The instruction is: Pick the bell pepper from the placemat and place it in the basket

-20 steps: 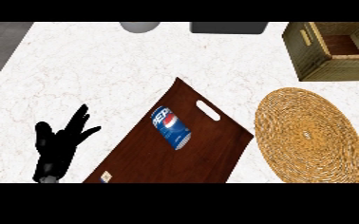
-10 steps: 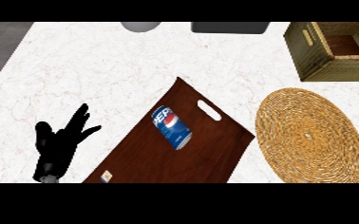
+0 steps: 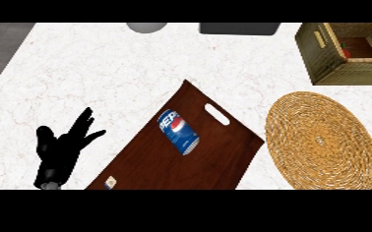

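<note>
resting at lower left, left hand fingers spread, holding nothing. woven placemat at right; basket upper right; soda can on wooden tray.

Counter: we see white stone with faint reddish veins, smooth.
Tray: we see dark brown wood with a slight sheen, smooth.
Can: we see blue printed metal, glossy, with a silvery end.
Placemat: we see woven straw in rings, rough and matt.
Basket: we see olive-brown weave, matt, coarse-looking.
Left hand: we see plain black, matt; material unclear to us.
</note>
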